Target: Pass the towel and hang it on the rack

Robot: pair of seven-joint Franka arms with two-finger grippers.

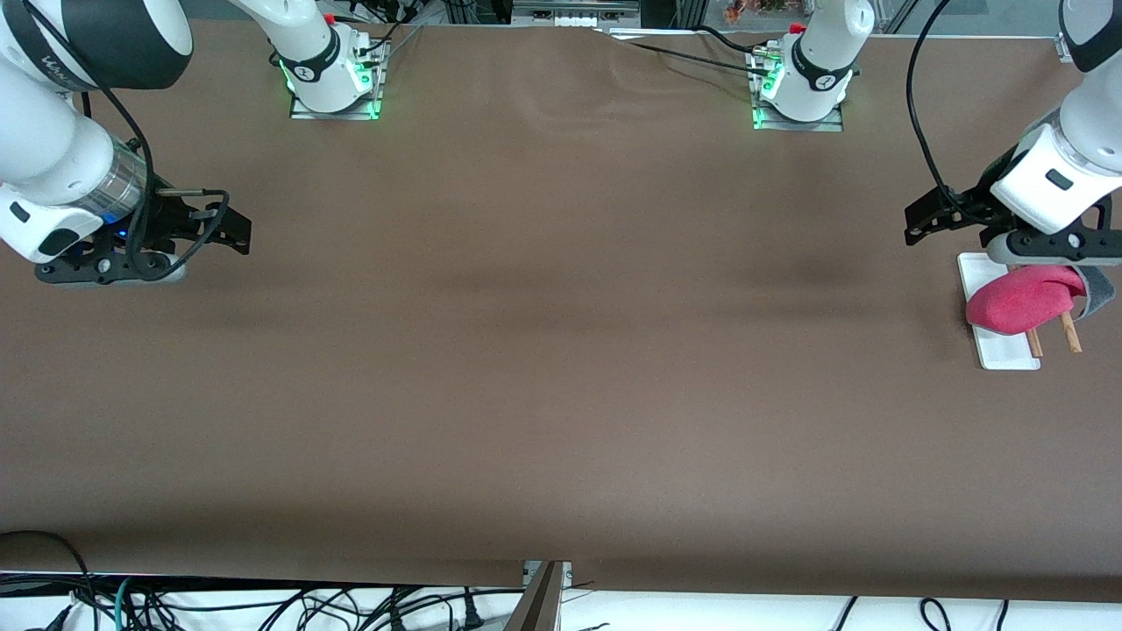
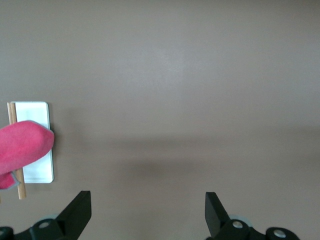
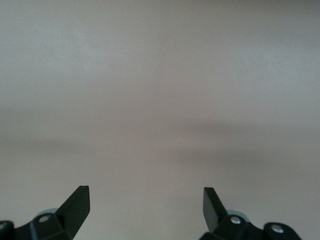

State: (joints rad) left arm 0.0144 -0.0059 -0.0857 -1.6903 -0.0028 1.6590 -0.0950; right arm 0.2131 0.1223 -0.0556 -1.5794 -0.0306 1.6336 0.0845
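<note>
I am seeing the towel [image 1: 1021, 300] draped red face up over the rods of the rack [image 1: 1008, 350] at the right edge of the front frame, on the surface [image 1: 561, 350] at the left arm's end. I am judging it light, soft and floppy, likely to slide off the thin rods, so any regrasp should pinch a bunched fold or its grey edging rather than a flat face. I am keeping the left gripper [image 1: 920, 226] open and empty over bare surface beside the rack, while the right gripper [image 1: 237, 232], jaws spread and empty, is waiting at the frame's left edge.
</note>
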